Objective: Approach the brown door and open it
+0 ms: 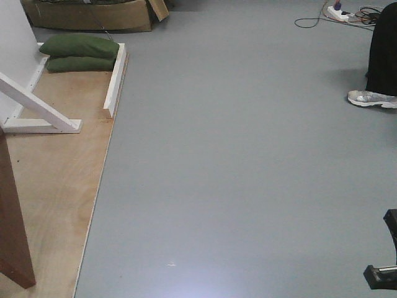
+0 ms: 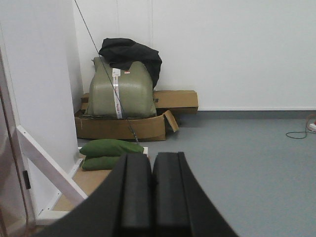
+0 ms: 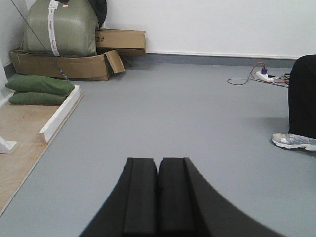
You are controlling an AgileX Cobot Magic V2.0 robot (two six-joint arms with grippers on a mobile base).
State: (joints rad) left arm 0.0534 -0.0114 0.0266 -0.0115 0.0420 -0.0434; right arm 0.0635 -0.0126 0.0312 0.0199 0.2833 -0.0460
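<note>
approaching the brown door (image 1: 13, 230), at near left and apparently edge-on, turn the base left and square up. left gripper (image 2: 152, 195) and right gripper (image 3: 158, 197) sit clenched, empty; release one first.

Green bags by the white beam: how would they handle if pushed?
The green bags look soft and slumped, so probably floppy, deforming rather than rolling. Lying flat and stacked, they are unlikely to tip. The sag hints at dense fill, likely heavy for size.
</note>
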